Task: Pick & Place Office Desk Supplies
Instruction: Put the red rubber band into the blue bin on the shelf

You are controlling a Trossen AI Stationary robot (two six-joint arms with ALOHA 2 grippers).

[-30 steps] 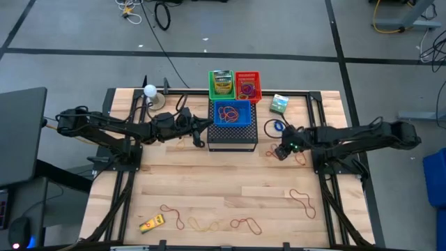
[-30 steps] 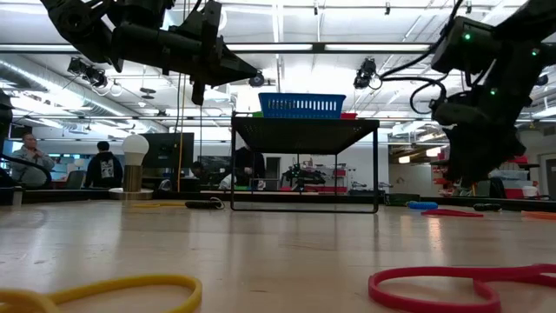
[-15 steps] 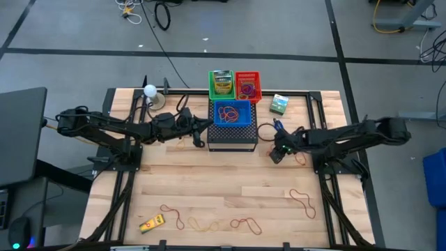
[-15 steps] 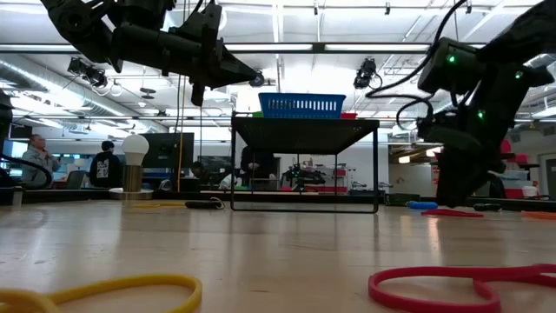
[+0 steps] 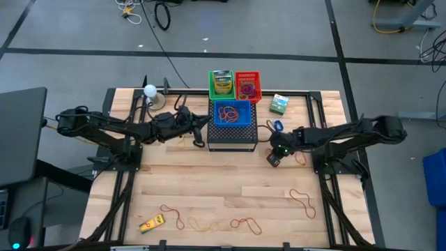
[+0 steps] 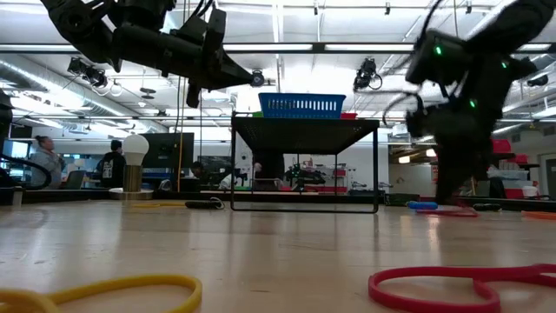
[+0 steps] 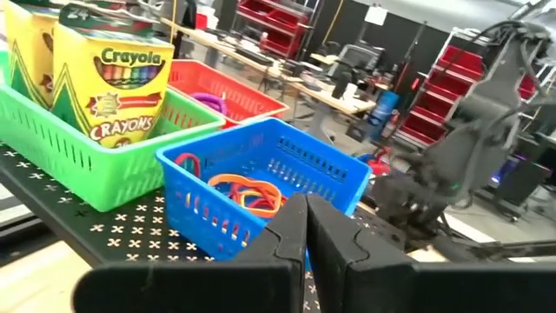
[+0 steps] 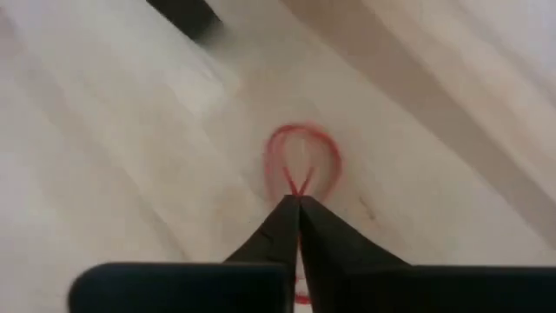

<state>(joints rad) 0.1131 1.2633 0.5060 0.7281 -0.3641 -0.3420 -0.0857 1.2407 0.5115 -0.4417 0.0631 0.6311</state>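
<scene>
- Down on the bench (image 5: 209, 185), just right of the black mesh box (image 5: 232, 137), my right tool (image 5: 273, 157) is pinched shut on a red rubber band (image 8: 301, 160). The band's loop lies flat on the wood past the tips.
- My left tool (image 7: 304, 228) is shut and holds nothing. I see it up beside the blue basket (image 7: 278, 169).
- More rubber bands (image 5: 212, 224) and a small yellow item (image 5: 151, 224) lie near the front edge.
</scene>
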